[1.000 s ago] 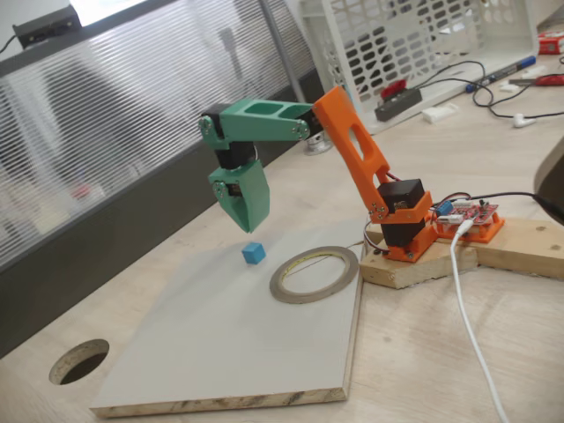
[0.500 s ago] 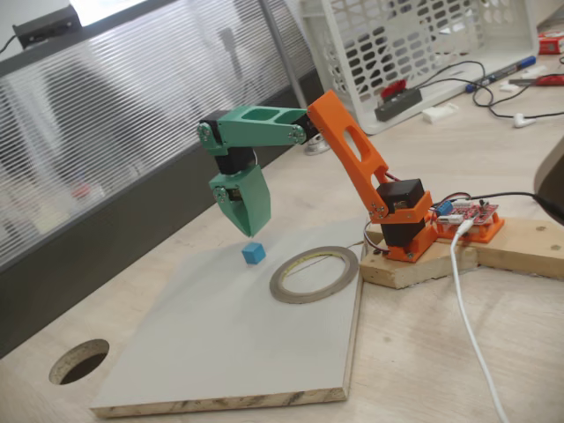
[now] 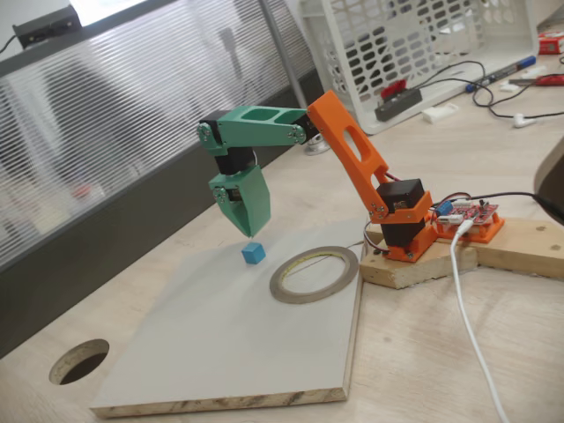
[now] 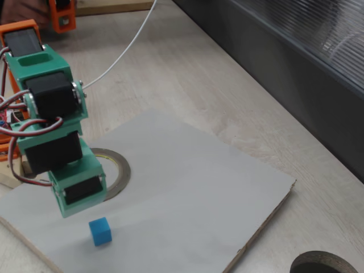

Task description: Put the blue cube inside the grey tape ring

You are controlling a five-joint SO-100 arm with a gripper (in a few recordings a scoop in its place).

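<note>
The blue cube [image 3: 253, 254] sits on the pale grey board, a short way left of the grey tape ring [image 3: 304, 296], which lies flat with a yellowish inner edge. My green gripper [image 3: 249, 232] hangs point-down just above the cube, a little behind it, with its jaws together and nothing held. In the other fixed view the gripper [image 4: 77, 211] hovers close over the cube [image 4: 100, 231], and the tape ring [image 4: 123, 169] is partly hidden behind the green wrist.
The grey board [image 3: 220, 352] lies on a wooden table with a round hole [image 3: 79, 359] cut at its near left. The orange arm base [image 3: 405, 229] stands on a wood block, a white cable [image 3: 467, 308] trailing forward. A white basket [image 3: 414, 35] and clutter sit behind.
The gripper dropped slightly toward the cube between the first two frames, then held still. Cube and ring have not moved.
</note>
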